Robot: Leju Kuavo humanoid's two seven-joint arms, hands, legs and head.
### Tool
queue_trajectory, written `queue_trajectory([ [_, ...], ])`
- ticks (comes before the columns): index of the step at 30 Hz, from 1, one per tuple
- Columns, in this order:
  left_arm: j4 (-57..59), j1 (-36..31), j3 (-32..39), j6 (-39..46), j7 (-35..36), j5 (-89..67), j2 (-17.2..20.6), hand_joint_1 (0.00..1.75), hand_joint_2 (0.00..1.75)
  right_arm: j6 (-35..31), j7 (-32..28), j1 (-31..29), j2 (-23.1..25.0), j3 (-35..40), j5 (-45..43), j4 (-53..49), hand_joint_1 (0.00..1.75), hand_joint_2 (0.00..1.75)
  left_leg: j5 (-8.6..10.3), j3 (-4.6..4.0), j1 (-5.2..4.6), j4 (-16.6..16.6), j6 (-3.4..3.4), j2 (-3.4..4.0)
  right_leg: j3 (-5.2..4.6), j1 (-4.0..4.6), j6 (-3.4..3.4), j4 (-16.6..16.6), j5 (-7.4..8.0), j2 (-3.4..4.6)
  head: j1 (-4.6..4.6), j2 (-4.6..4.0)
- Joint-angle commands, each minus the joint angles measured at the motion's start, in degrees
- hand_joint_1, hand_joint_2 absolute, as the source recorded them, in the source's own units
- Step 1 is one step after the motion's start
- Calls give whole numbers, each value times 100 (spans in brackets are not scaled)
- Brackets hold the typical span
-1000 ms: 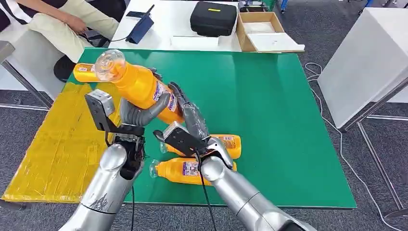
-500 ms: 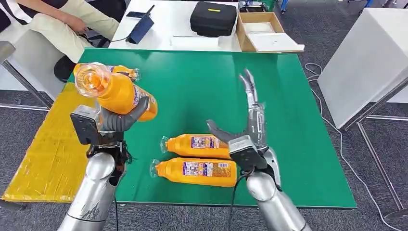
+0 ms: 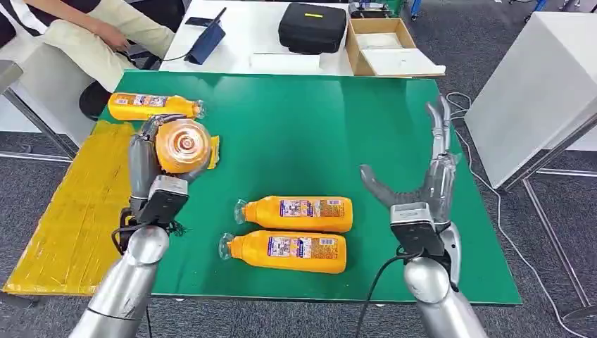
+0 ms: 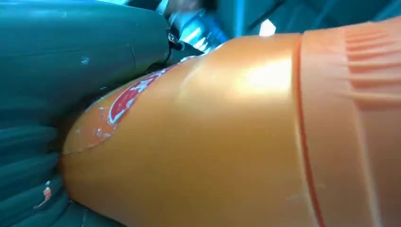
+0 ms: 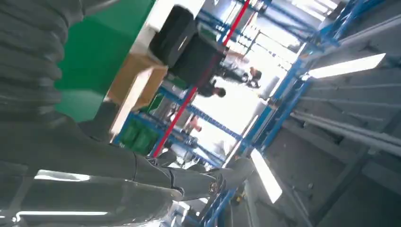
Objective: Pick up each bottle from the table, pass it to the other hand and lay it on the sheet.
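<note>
The left hand (image 3: 151, 169) grips an orange bottle (image 3: 181, 146) above the tabletop's (image 3: 338, 134) left edge, beside the yellow sheet (image 3: 77, 211). Carry it left over the sheet, lower it level, then release. The right hand (image 3: 429, 176) is released, fingers spread.

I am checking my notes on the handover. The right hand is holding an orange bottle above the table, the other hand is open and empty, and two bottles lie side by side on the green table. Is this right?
Not quite: the left hand holds the orange bottle; the right hand is open and empty. The head view shows this. Two bottles do lie side by side on the green table.
</note>
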Motion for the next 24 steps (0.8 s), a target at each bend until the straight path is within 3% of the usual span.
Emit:
queue_trajectory([
  [1,2292,-604,-52,1287,-138,-1721,628,175,175,162,32,-376,-284,-149,-167,192,0,175,-10,44,2,-9,-28,7,40,3,-22,-7,-8,0,0,0],
  [5,2132,-254,879,1287,-9,-4178,606,175,175,233,30,-479,-284,-67,-318,330,0,175,-10,34,4,-6,-23,16,28,5,-17,-7,-5,9,0,0],
  [19,2132,-254,879,1287,-9,-4178,606,175,175,233,30,-479,-284,-67,-318,330,0,175,-13,35,7,-3,-27,7,34,8,-21,-5,-11,-1,0,0],
  [21,2296,-174,648,1287,630,-5165,854,175,175,300,31,-547,-280,-51,-366,378,0,175,-14,35,9,-3,-27,9,35,9,-22,-6,-10,2,0,0],
  [24,2383,-73,481,1287,891,-5355,1109,175,175,332,32,-559,-265,-58,-368,412,0,175,-20,56,7,-9,-35,30,48,8,-28,-9,-11,22,0,0],
])
